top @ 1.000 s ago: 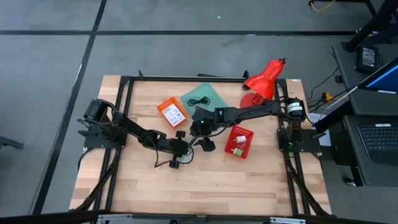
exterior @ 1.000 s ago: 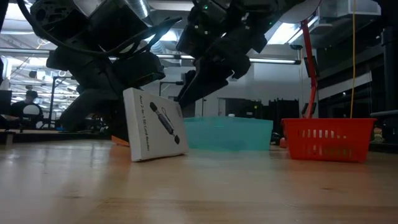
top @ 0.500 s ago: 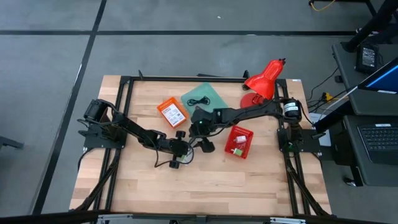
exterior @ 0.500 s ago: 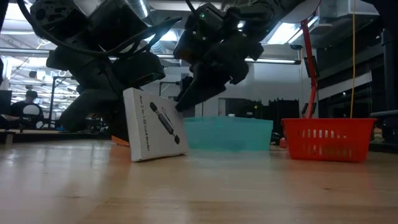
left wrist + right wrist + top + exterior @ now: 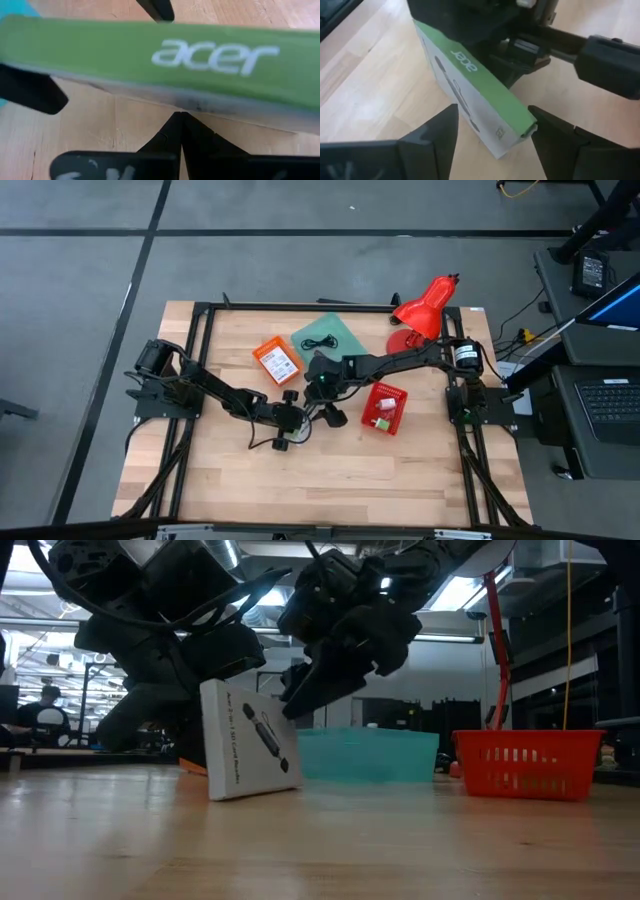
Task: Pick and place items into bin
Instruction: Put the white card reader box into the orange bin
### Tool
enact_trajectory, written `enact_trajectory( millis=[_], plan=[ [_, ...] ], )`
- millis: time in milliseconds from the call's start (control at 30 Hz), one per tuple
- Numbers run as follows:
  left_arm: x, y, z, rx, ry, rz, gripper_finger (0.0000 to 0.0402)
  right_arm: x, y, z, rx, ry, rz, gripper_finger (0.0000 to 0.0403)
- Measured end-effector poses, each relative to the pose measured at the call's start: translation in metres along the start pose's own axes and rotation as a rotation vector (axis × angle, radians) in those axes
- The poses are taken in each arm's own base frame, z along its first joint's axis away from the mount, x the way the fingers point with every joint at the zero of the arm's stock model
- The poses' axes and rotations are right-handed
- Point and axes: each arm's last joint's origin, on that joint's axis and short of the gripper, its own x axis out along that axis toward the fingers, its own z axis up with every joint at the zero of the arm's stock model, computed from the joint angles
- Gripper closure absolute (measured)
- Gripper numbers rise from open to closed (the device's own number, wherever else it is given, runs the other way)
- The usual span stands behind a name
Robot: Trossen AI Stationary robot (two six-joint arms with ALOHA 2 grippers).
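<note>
The left gripper is closed beside the white box, which stands on edge mid-table, tilted, its long axis level, green "acer" side on top. The right gripper straddles it, its 2 fingers spread apart.

Even overhead light, backlit dark arms low, left wrist close-up blurred
</note>
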Motion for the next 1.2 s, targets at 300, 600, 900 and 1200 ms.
enact_trajectory(
  millis=[300,600,900,1200],
  plan=[
    [0.000,0.000,0.000,0.014,0.000,0.001,0.0398,0.000,0.001,-0.001,0.004,0.002,0.034,0.0294],
    [-0.007,0.001,0.001,0.058,0.014,-0.002,0.0400,-0.001,0.005,-0.005,0.098,0.032,0.091,0.0386],
    [-0.058,0.007,0.007,0.067,-0.065,0.101,0.0400,-0.005,0.006,0.005,0.129,0.067,0.030,0.0395],
    [-0.097,0.012,-0.021,0.004,-0.245,0.135,0.0400,-0.020,0.025,0.021,0.085,0.116,-0.114,0.0395]
  ],
)
